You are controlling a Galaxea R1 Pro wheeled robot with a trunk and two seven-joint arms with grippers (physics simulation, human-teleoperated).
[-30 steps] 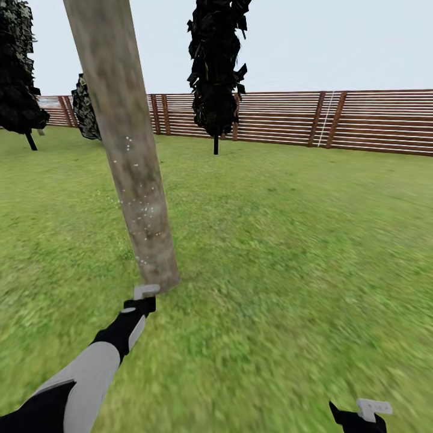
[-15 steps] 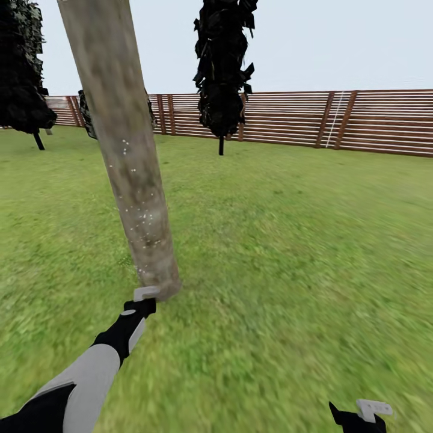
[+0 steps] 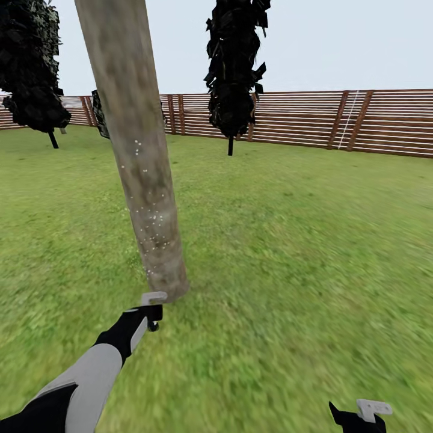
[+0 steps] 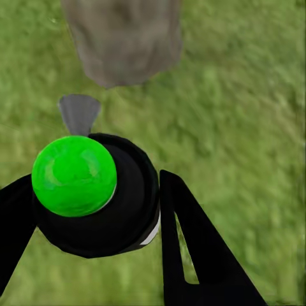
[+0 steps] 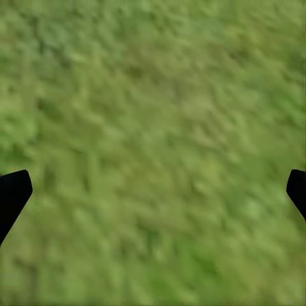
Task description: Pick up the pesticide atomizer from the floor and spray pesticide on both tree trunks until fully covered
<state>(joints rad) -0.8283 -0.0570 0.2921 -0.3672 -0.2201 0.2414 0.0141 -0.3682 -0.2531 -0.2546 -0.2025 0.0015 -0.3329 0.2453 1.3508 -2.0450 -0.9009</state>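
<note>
A thick, leaning, mottled grey-beige tree trunk (image 3: 144, 168) rises from the grass lawn, dotted with small white specks on its lower part. My left gripper (image 3: 153, 310) sits low beside the trunk's base, shut on the pesticide atomizer (image 4: 95, 197), a black round bottle with a bright green top. The trunk's foot (image 4: 121, 38) shows just beyond the bottle in the left wrist view. My right gripper (image 3: 361, 418) hangs at the lower right over bare grass, open, with its two dark fingertips (image 5: 13, 194) far apart and nothing between them.
A brown slatted wooden fence (image 3: 300, 117) closes the lawn at the back. A slim dark tree (image 3: 234, 78) stands before it, and another dark tree (image 3: 33, 78) stands at the far left. Open grass stretches to the right of the trunk.
The whole picture has slid to the right, so the camera has turned. The left gripper with the atomizer stays by the trunk's base; the right gripper holds its place.
</note>
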